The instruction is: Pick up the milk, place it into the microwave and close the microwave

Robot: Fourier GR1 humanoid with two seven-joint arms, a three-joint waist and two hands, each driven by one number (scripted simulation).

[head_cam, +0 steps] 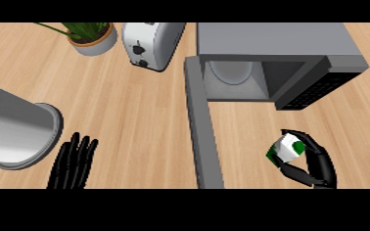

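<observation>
I see right hand (315,162) near right, fingers curled round milk carton (288,148), before open microwave (278,61), door (201,127) swung out, left hand (73,162) near left, fingers straight, resting.

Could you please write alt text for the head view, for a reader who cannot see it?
The right hand, low at the right, curls its fingers round a green-and-white milk carton in front of the open microwave, whose door swings toward the viewer. The left hand rests open at lower left beside a metal pot; a toaster and potted plant stand behind.
</observation>
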